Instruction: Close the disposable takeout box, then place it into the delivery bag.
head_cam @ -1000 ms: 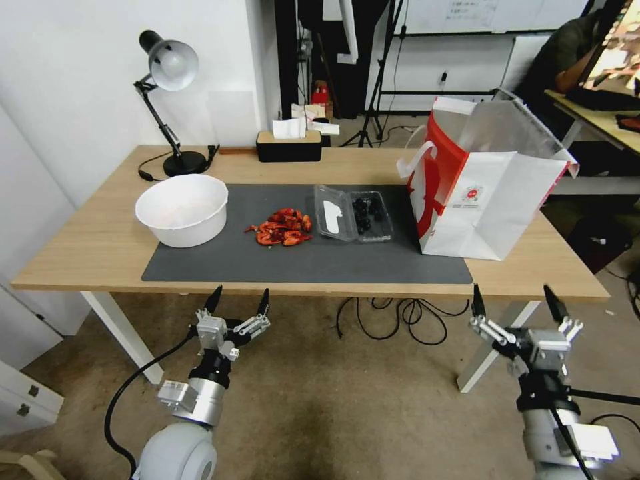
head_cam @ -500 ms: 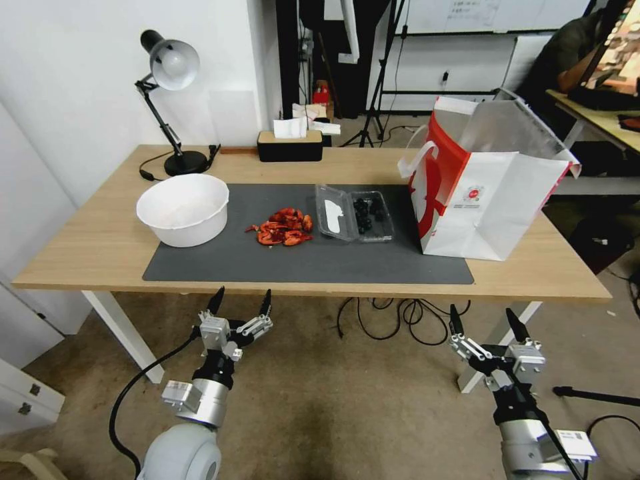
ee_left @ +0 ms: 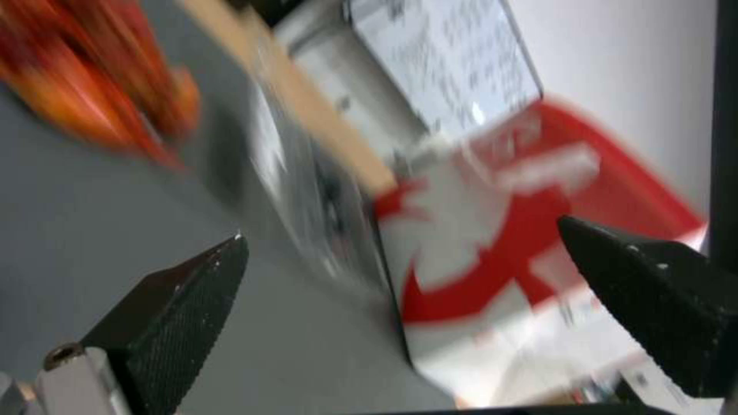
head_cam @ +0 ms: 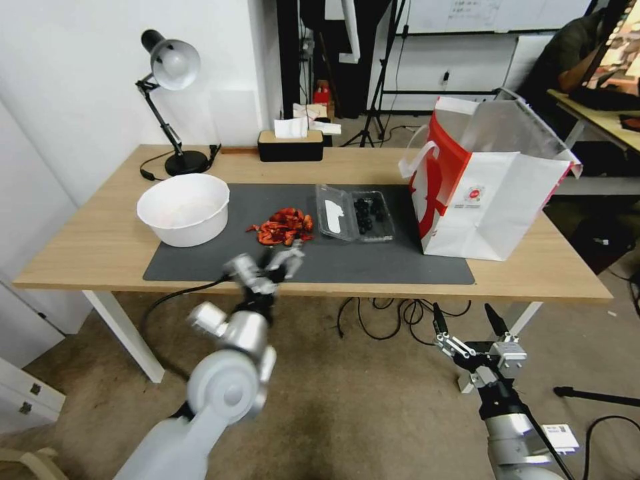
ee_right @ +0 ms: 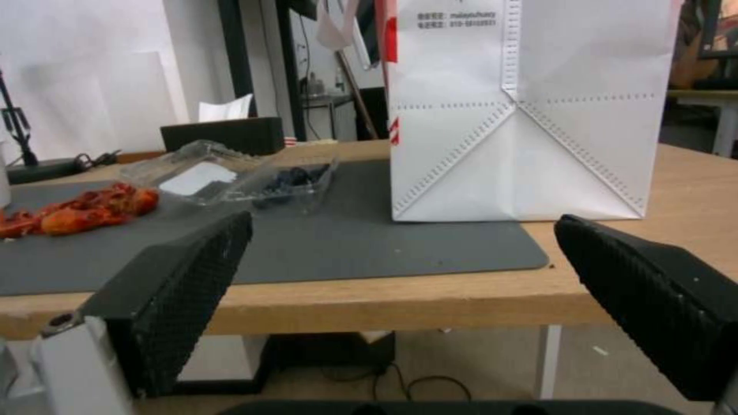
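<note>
The disposable takeout box (head_cam: pixel 355 220) lies open on the grey mat (head_cam: pixel 373 267). Its lid with the white label is flat to the left, and the dark berries sit in the right half. The box also appears in the right wrist view (ee_right: pixel 238 178) and, blurred, in the left wrist view (ee_left: pixel 308 190). The delivery bag (head_cam: pixel 490 183) stands upright and open just right of the box, foil lining showing; it also shows as bag (ee_right: pixel 523 109) and bag (ee_left: pixel 500 242). My left gripper (head_cam: pixel 283 251) hovers open over the mat's front edge, near-left of the box. My right gripper (head_cam: pixel 462 311) hangs open below the table's front edge.
A round white bowl (head_cam: pixel 183 208) sits at the mat's left end, with a pile of red crayfish (head_cam: pixel 283 228) between it and the box. A desk lamp (head_cam: pixel 170 67) and a black tissue box (head_cam: pixel 290 145) stand at the table's back. Cables lie on the floor under the table.
My left arm has swung up from below the table edge to over the mat's front, toward the crayfish and the box. My right gripper has sunk lower and drifted left.
</note>
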### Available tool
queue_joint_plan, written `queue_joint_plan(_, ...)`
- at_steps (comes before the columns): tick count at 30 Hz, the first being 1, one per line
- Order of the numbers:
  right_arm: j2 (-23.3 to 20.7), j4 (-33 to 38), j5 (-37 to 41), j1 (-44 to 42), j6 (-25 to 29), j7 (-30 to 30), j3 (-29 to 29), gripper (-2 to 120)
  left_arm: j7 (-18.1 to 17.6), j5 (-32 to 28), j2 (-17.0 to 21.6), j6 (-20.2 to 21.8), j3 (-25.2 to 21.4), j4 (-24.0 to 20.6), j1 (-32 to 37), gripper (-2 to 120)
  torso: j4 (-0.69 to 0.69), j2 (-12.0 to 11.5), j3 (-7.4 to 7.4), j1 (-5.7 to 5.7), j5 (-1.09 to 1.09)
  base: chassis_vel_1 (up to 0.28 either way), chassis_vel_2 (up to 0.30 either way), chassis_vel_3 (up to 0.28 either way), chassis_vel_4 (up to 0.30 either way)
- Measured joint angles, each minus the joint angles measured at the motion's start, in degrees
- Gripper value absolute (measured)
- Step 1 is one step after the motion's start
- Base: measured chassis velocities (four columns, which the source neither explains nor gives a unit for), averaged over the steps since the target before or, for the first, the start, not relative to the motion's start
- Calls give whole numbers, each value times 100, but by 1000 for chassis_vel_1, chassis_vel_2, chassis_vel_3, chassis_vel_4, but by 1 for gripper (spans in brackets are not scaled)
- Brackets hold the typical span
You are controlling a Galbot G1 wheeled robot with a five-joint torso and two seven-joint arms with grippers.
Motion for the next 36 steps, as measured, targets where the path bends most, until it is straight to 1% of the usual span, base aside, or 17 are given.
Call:
queue_joint_plan(2, 9, 6, -36, -15, -6, 17, 17, 100, -295, -30, -135, 62, 406, 264, -457, 100, 0, 0, 0, 0, 1, 0, 0, 0, 0)
queue_joint_plan(3, 9, 6, -36, -15, -6, 17, 17, 100, -295, -30, -135, 62, 406, 264, -457, 100, 0, 0, 0, 0, 1, 0, 0, 0, 0)
queue_joint_plan(6, 19, 17, -172, -34, -6, 50, 32, 100, -671, -45, -357, 101, 803, 645, -1062, 100, 0, 0, 0, 0, 1, 0, 0, 0, 0)
queue_joint_plan(7, 19, 17, -172, -34, -6, 50, 32, 100, -671, -45, -357, 101, 803, 645, -1062, 100, 0, 0, 0, 0, 1, 0, 0, 0, 0)
queue_joint_plan(9, 22, 17, -210, -32, -6, 65, 36, 100, -780, -96, -447, 112, 880, 783, -1237, 100, 1, 0, 0, 1, 0, 0, 0, 0, 0)
queue_joint_plan(11, 27, 14, -244, -12, -6, 96, 37, 100, -1023, -168, -598, 183, 936, 1072, -1507, 100, 0, 0, 0, 0, 0, 0, 0, 0, 0)
queue_joint_plan(12, 27, 14, -244, -12, -6, 96, 37, 100, -1023, -168, -598, 183, 936, 1072, -1507, 100, 0, 0, 0, 0, 0, 0, 0, 0, 0)
queue_joint_plan(15, 18, -8, -267, 7, -8, 114, 36, 100, -1441, -266, -710, 353, 950, 1280, -1702, 100, 1, 0, 0, 0, 0, 0, 0, 0, 0)
queue_joint_plan(16, 18, -8, -267, 7, -8, 114, 36, 100, -1441, -266, -710, 353, 950, 1280, -1702, 100, 1, 0, 0, 0, 0, 0, 0, 0, 0)
queue_joint_plan(17, 10, -26, -272, 19, -9, 120, 37, 100, -1596, -380, -771, 404, 950, 1347, -1792, 100, 1, 0, 0, 0, 0, 0, 0, 0, 0)
queue_joint_plan(19, 4, -59, -286, 45, -12, 126, 36, 100, -1757, -487, -899, 441, 950, 1479, -1924, 100, 1, 0, -1, 0, 0, 0, 0, 0, 0)
queue_joint_plan(20, 4, -59, -286, 45, -12, 126, 36, 100, -1757, -487, -899, 441, 950, 1479, -1924, 100, 1, 0, -1, 0, 0, 0, 0, 0, 0)
queue_joint_plan(22, 6, -70, -291, 66, -18, 129, 28, 100, -1871, -502, -1018, 456, 952, 1639, -2030, 100, 1, 0, -1, 0, 0, 0, 0, 0, 0)
queue_joint_plan(24, 6, -70, -293, 75, -19, 129, 23, 100, -1905, -504, -1086, 459, 981, 1773, -2094, 100, 0, 0, -1, 1, -1, 0, 0, 0, 0)
queue_joint_plan(29, -8, -70, -294, 59, -14, 129, 51, 100, -1891, -498, -1142, 452, 1007, 1976, -2148, 100, 1, 0, -1, 0, 0, 0, 0, 0, 0)
queue_joint_plan(32, -14, -70, -291, 28, 10, 129, 82, 100, -1820, -467, -1251, 406, 979, 2229, -2202, 100, 0, 1, -2, 0, -1, 0, 0, 0, 0)
queue_joint_plan(36, -1, -69, -290, 12, 33, 127, 83, 100, -1786, -445, -1316, 357, 970, 2333, -2217, 100, 1, 3, -3, -2, -1, 0, 0, 0, 0)
